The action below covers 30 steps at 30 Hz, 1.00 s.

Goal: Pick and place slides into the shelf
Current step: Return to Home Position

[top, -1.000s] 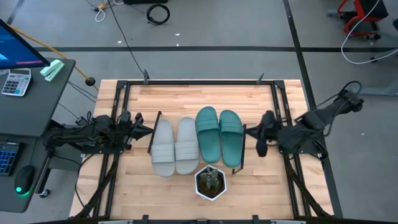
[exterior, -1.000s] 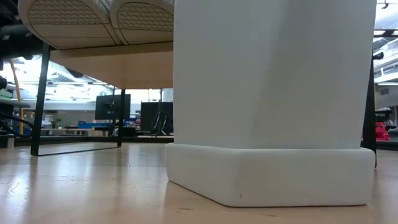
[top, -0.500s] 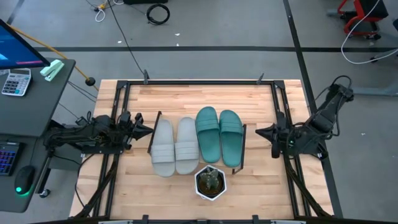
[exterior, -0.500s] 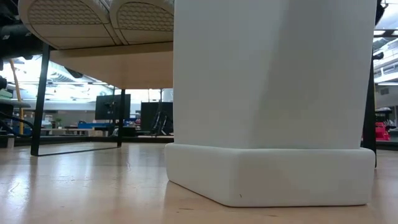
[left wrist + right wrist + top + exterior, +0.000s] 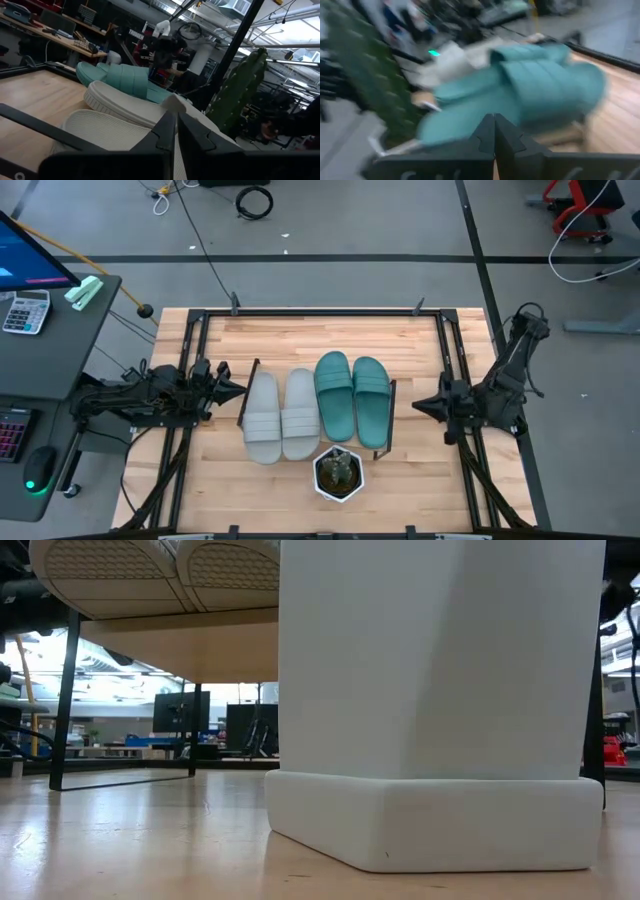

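All four slides lie sole-down, side by side, on the shelf (image 5: 180, 645). The grey pair (image 5: 282, 416) is on the left and the teal pair (image 5: 352, 396) on the right. In the low view two ridged soles (image 5: 150, 570) reach out past the board's near edge. My left gripper (image 5: 238, 390) is shut and stays just left of the shelf, pointing at the grey slides (image 5: 110, 107). My right gripper (image 5: 418, 406) is shut too, a short way right of the shelf, facing the teal slides (image 5: 520, 87).
A white pot (image 5: 338, 473) with a cactus stands on the table just in front of the shelf and fills most of the low view (image 5: 440, 700). The shelf's thin black legs (image 5: 390, 420) stand at both its ends. Bare table lies beyond and beside the shelf.
My right gripper has drawn back from the teal slides toward the table's right edge and slightly toward the near edge, its arm folding up behind it. The slides and my left arm have kept still.
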Each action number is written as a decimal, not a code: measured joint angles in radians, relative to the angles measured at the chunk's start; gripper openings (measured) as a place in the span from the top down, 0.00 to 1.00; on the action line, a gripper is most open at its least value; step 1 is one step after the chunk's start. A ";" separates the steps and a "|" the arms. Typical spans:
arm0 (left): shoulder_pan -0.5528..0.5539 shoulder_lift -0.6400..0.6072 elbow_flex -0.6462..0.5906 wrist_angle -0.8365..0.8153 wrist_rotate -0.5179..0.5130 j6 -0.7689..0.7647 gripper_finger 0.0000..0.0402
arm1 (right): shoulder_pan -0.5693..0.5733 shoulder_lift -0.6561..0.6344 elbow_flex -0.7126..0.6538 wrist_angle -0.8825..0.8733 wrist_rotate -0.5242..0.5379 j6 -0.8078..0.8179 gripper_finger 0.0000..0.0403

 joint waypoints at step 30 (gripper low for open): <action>0.000 0.000 0.000 0.000 0.000 0.001 0.94 | -0.958 -0.177 -0.243 0.512 -1.029 -0.381 1.00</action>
